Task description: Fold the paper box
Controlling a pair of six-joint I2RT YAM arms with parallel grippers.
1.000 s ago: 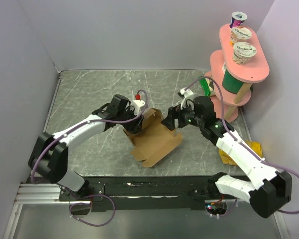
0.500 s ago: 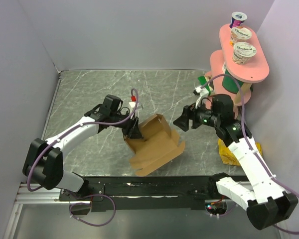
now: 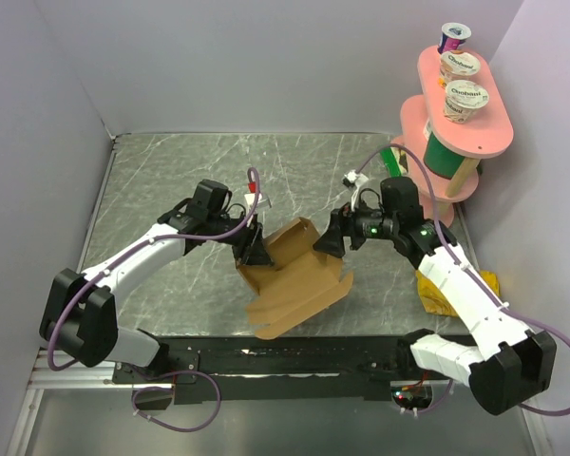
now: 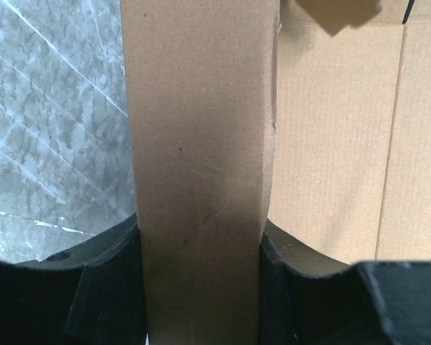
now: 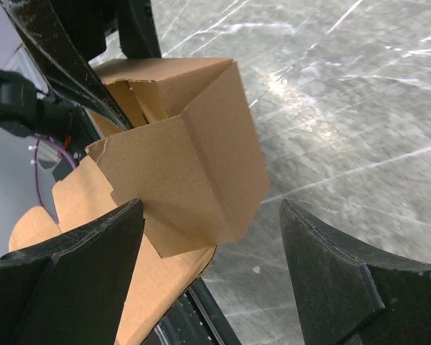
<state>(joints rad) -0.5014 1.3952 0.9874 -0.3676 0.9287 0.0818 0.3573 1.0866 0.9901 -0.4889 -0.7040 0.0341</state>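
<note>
- The paper box [image 3: 299, 275] is held above the grey marbled counter [image 3: 161, 180], close to the front edge and roughly midway between the two arms.
- It is plain brown cardboard and only partly formed. The far end is raised into walls, while a flat panel with tabs spreads out toward the arm bases.
- The left gripper [image 3: 251, 249] is at the box's left side, clenched on one upright flap.
- In the left wrist view [image 4: 201, 302] a brown strip of the box [image 4: 201, 165] runs straight up between the two black fingers [image 4: 100, 302], with both pressed against its edges. More of the cardboard stands behind it to the right.
- The right gripper [image 3: 325, 241] is at the right of the raised end with its jaws spread wide, grasping nothing.
- In the right wrist view [image 5: 212, 266] the folded corner of the box [image 5: 194, 158] sits ahead and between the fingers [image 5: 345, 280]. One finger is very near the cardboard (whether it actually touches cannot be told). The other is well apart from it.
- At the far right corner stands a pink three-tier stand [image 3: 427, 71].
- Yoghurt cups [image 3: 465, 100] are on its top tier and a green roll [image 3: 442, 157] is on the tier below.
- A yellow packet [image 3: 489, 282] lies on the counter, partly hidden under the right arm.
</note>
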